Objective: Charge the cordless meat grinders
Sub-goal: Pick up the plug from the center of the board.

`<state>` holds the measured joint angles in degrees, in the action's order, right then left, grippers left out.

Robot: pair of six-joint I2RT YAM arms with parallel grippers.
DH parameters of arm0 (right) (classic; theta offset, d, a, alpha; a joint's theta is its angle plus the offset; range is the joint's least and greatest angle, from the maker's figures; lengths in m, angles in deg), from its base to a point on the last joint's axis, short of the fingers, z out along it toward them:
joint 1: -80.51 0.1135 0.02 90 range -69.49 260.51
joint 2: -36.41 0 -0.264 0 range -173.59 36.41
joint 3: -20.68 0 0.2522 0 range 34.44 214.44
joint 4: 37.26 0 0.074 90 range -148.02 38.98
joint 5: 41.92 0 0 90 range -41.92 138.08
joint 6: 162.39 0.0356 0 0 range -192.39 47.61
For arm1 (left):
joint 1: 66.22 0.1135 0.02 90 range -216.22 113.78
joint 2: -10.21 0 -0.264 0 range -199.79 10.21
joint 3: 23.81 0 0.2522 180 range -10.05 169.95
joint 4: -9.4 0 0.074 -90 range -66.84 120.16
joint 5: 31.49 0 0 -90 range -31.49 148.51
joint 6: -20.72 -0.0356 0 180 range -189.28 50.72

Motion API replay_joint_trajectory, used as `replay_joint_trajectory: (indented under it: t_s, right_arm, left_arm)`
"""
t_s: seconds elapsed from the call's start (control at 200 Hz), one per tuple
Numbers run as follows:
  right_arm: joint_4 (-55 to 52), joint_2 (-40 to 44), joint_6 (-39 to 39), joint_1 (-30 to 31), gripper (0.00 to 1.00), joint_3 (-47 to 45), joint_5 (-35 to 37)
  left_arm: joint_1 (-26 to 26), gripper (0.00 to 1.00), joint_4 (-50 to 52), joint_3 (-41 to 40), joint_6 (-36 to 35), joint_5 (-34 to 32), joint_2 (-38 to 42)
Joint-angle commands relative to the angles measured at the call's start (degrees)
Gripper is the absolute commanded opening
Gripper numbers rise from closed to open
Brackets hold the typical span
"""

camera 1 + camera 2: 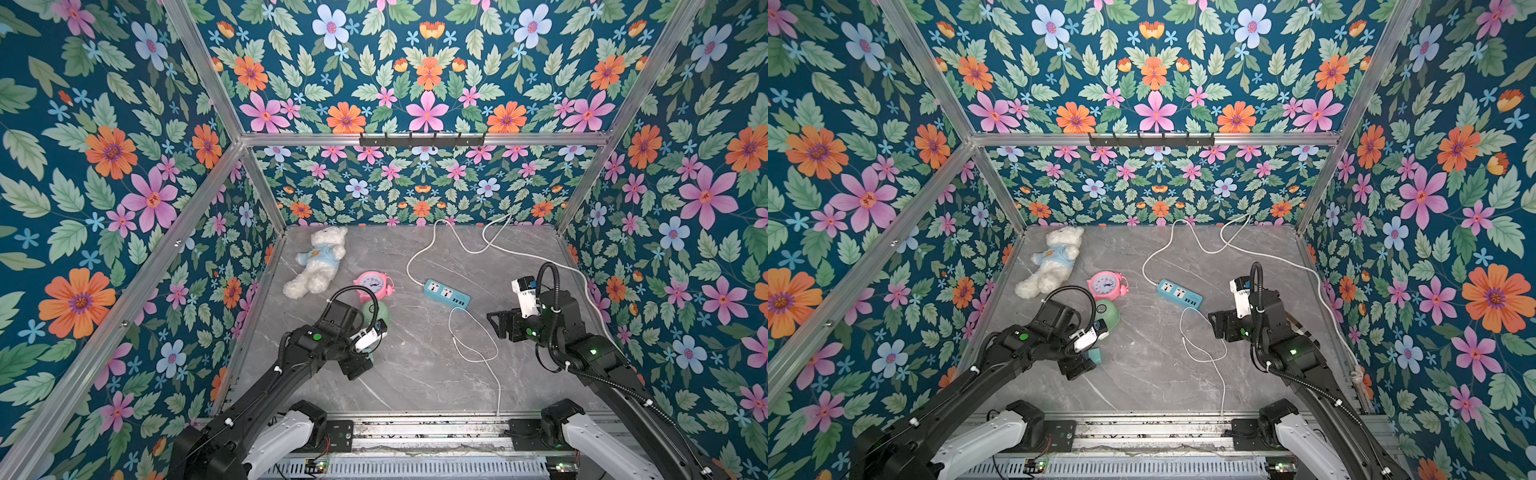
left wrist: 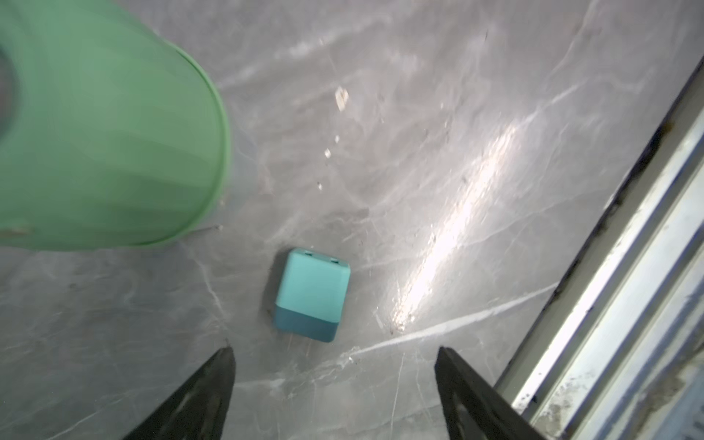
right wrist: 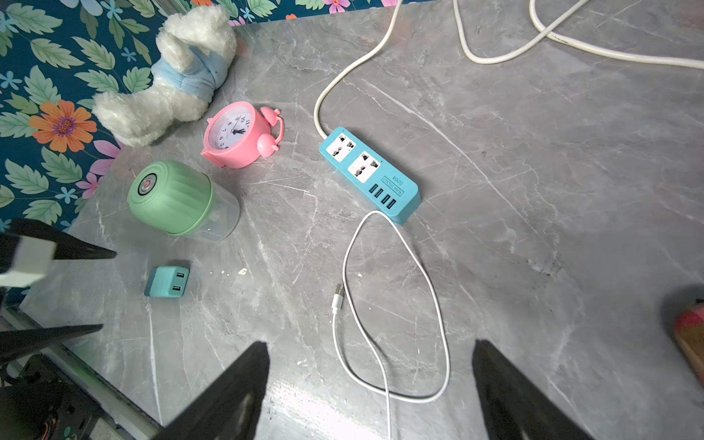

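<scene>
Two grippers, both empty. Left gripper (image 2: 333,354) hangs over the teal adapter (image 2: 312,295), jaws spread wide w/ nothing btwn them. I read that as lining up a pick, since the adapter prob. has to go into the power strip (image 3: 371,173). Right gripper (image 3: 369,346) is also wide, above the white USB cable (image 3: 396,304) loop. The cable's USB plug (image 3: 338,297) lies free on the table (image 3: 533,190), near the strip. Meat grinder (image 3: 171,196) stands upright on its clear cup at my left side, just beside the pink clock (image 3: 238,135), adapter close by, nothing plugged in.

Can't see:
- grinder's charge port, in any view
- cable's other end, which runs off the near table edge
- most of the grinder in left wrist view, cropped + blurry
- reddish thing at the right wrist frame edge, unidentifiable
</scene>
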<state>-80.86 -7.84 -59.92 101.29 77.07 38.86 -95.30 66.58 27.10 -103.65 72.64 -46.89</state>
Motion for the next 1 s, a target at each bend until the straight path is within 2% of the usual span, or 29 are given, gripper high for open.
replay_joint_trajectory:
  t_s: [0.0, 0.23, 0.361, 0.626, 0.826, 0.996]
  right_arm:
    - [-0.7, -0.2, -1.8, 0.0, 0.86, 1.0, 0.8]
    - [-2.2, 1.1, -1.7, 0.0, 0.86, 1.3, 1.2]
    - [-2.5, 1.7, -1.1, 0.0, 0.86, 1.2, 1.7]
    - [-2.8, 1.6, -0.8, 0.0, 0.86, 1.1, 1.6]
    - [-3.0, 2.2, -0.4, 0.0, 0.86, 0.8, 1.7]
    - [-3.4, 3.1, 0.0, 0.0, 0.86, 0.2, 2.2]
  left_arm:
    - [0.1, 0.86, -4.7, -3.4, -8.4, -2.7, -0.6]
    - [0.1, 0.86, -12.1, -6.5, -13.3, -6.9, -3.8]
    - [0.5, 0.78, -12.7, -7.2, -14.2, -6.7, -6.9]
    - [2.6, 0.75, -13.4, -6.2, -15.5, -3.9, -10.7]
    - [5.0, 0.63, -9.8, -4.2, -17.1, 0.5, -14.5]
    - [5.4, 0.46, -9.3, -3.5, -18.2, 1.7, -15.7]
